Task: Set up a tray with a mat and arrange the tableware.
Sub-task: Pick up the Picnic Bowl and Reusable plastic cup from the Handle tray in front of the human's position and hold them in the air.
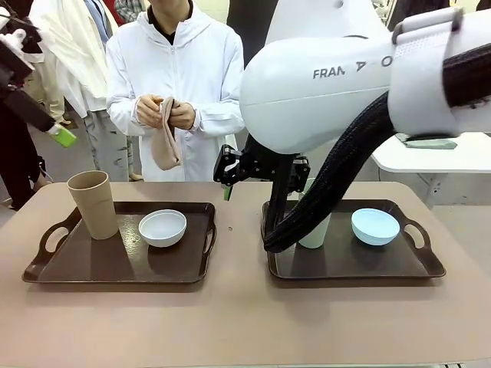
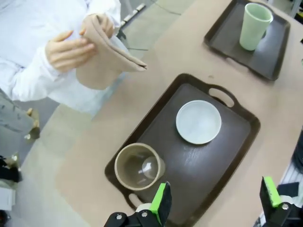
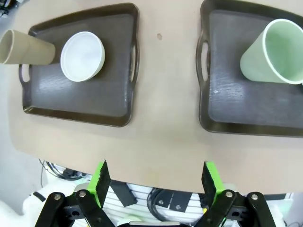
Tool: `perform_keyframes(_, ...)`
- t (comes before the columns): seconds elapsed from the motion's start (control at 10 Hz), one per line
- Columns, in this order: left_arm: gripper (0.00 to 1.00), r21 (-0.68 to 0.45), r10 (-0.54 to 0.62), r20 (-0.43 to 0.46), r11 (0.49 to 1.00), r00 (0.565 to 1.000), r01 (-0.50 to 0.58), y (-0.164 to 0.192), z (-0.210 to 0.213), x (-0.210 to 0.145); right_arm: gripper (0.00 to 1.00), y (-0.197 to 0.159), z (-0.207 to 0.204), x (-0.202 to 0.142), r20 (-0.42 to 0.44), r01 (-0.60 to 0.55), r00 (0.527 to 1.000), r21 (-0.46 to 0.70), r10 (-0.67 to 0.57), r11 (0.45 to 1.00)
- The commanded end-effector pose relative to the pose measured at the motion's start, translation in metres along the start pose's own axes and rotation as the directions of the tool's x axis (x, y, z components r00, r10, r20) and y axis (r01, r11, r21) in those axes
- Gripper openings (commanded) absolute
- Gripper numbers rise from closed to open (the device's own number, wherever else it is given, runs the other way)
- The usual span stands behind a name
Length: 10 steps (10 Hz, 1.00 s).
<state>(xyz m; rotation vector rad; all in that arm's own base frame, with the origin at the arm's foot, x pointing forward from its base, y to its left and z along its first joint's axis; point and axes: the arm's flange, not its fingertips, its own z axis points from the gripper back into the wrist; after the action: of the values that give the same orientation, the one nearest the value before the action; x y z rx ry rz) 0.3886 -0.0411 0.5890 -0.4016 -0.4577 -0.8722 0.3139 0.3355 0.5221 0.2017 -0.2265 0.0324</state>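
- Jaws gape, empty, on both: left gripper [image 2: 215, 196] aims down over the left tray [image 2: 213, 165], right gripper [image 3: 155, 178] down over the near edge of the table [image 3: 165, 137].
- Left tray: tan cup [image 1: 93, 203], white bowl [image 1: 163, 227]; right tray [image 1: 345, 264]: green cup [image 1: 314, 230], blue bowl [image 1: 375, 226].
- Far side: person's hands [image 1: 149, 111] hold a folded cloth [image 1: 165, 142].

White right arm [image 1: 307, 107] — "FRAN" lettering, remainder partly hidden

We see two dark trays side by side on the table [image 3: 161, 142]. The first tray [image 3: 80, 101] carries the tan cup [image 3: 26, 47] and, just beside it, the white bowl [image 3: 83, 56]; the second tray [image 3: 236, 106] carries the pale green cup [image 3: 274, 52]. Our right gripper [image 3: 155, 182] hangs near the table edge with its jaws wide apart.
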Motion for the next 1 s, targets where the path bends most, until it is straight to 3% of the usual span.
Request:
perform_keyframes(0.0,1.0,0.032,-0.02,-0.002,0.999,1.0,0.02,0.0214,0.0062,-0.0257,1.0,-0.0062,0.0051,-0.0114,0.018,0.006,1.0,-0.012,-0.006,1.0)
perform_keyframes(0.9,1.0,0.032,-0.02,-0.002,0.999,1.0,0.02,0.0214,0.0062,-0.0257,1.0,-0.0062,0.0051,-0.0114,0.018,0.006,1.0,-0.012,-0.006,1.0)
